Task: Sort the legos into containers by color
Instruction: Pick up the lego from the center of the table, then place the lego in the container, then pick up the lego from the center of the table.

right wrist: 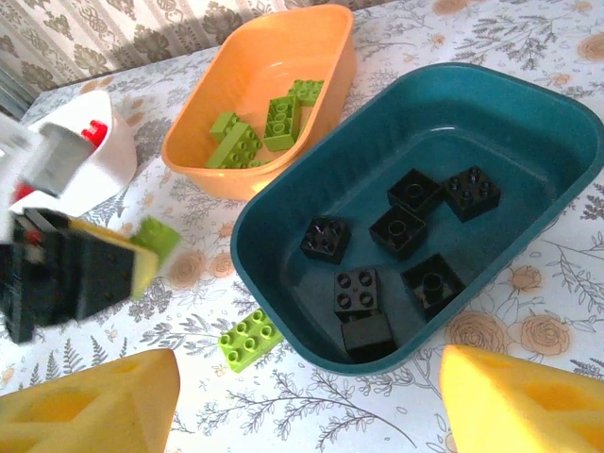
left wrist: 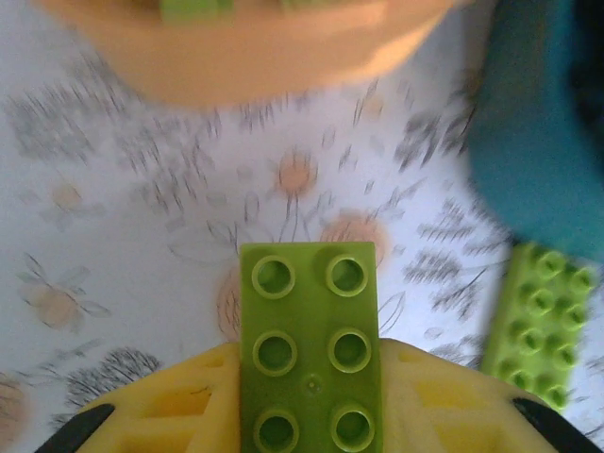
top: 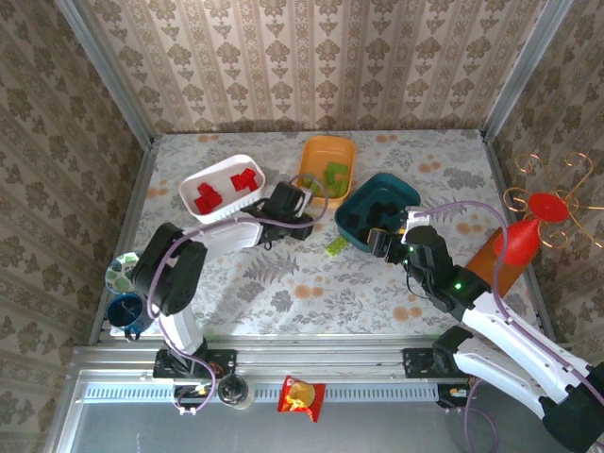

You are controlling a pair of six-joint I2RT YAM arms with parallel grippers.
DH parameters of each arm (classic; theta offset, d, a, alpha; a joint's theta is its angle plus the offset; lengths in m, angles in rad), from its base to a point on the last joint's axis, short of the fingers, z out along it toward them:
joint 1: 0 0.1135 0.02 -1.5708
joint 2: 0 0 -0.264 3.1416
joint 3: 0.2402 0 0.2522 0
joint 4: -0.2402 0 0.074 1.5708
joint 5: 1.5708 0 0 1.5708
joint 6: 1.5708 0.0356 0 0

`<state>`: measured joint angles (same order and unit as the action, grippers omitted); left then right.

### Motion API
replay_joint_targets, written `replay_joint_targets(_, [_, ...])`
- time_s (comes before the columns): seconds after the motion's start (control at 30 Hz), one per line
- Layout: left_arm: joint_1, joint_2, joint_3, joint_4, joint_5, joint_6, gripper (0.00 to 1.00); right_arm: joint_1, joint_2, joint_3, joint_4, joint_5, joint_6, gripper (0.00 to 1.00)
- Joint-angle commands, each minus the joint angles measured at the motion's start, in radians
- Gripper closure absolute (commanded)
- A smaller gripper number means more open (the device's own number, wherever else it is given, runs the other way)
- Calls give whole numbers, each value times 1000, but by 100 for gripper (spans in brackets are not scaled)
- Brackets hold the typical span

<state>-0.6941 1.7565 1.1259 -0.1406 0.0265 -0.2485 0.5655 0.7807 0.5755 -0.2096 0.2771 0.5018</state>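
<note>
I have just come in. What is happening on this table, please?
Two robot arms are sorting lego bricks by colour. The left gripper is shut on a lime green brick near the orange tub, which holds other green bricks. The right gripper is open and empty, by the teal tub with the black bricks. Red bricks lie in the white tub. One loose green brick lies on the table beside the teal tub.

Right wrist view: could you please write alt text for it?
A dark teal tub holding several black bricks sits beside an orange tub holding lime green bricks. A loose green brick lies on the table by the teal tub; at left, the left gripper grips a second green brick.
</note>
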Motion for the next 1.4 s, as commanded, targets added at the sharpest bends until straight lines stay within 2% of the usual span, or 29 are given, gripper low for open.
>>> replay_joint_targets(0.0, [24, 1, 158, -42, -20, 28, 72, -7, -6, -19, 21, -10, 20, 26])
replay_joint_targets(0.1, [46, 100, 329, -71, -6, 46, 69, -8, -13, -23, 14, -10, 24, 25])
replay_joint_targets(0.27, [78, 354, 677, -217, 4, 85, 66, -9, -36, -22, -6, -4, 21, 24])
replay_joint_targets(0.4, [97, 487, 845, -281, 12, 85, 60, -10, -47, -17, -18, 3, 18, 24])
replay_joint_targets(0.47, [102, 529, 903, -312, 13, 86, 54, -12, -53, -14, -19, 1, 16, 24])
replay_joint_targets(0.57, [101, 527, 925, -324, 29, 81, 37, -13, -52, -7, -20, 2, 11, 24])
replay_joint_targets(0.67, [84, 438, 829, -268, 33, 81, 30, -13, -51, -5, -18, 3, 11, 24])
replay_joint_targets(0.87, [2, 152, 416, -71, 44, 71, 26, -19, -59, -14, -8, 8, 11, 24])
replay_joint_targets(1.03, [-95, -8, 149, 6, 56, 71, 26, -24, -54, -16, 1, 2, 11, 24])
replay_joint_targets(1.2, [-161, -50, -17, 79, 97, 91, 27, -30, -54, -20, 3, 1, 10, 24])
replay_joint_targets(1.37, [-170, 18, -78, 161, 117, 106, 29, -33, -54, -14, 3, -1, 12, 24])
